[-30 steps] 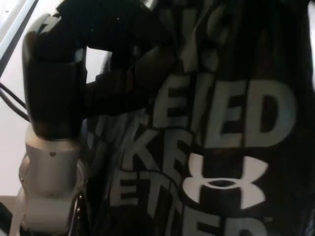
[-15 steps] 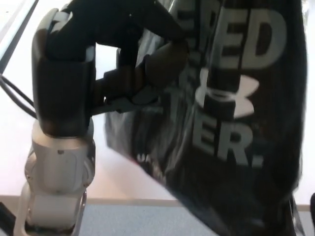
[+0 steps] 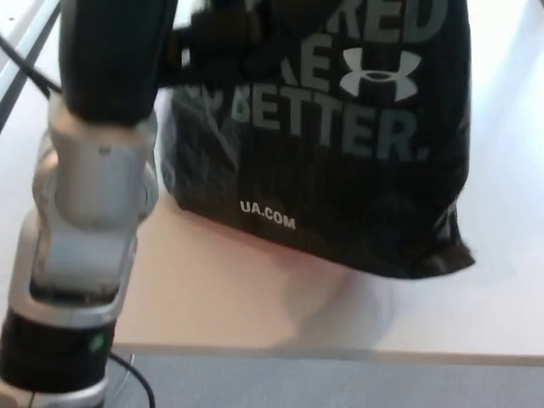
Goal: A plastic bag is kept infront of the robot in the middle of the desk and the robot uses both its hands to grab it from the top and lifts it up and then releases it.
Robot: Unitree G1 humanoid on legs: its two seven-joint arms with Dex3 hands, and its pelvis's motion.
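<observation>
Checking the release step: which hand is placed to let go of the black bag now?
Left: the left hand is at the black bag's upper edge; the right hand isn't in view.

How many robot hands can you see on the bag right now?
1. The left hand is at the bag's upper left, against its top. The right hand is out of view.

— The plastic bag [image 3: 340,170]?
— Thin black film, crinkled, faintly glossy, with matt pale lettering.
— And the arm at left?
— Brushed silver metal wrist [image 3: 89,204], below a smooth black plastic shell.
— The worktop [image 3: 255,297]?
— Smooth, matt, pale.
</observation>
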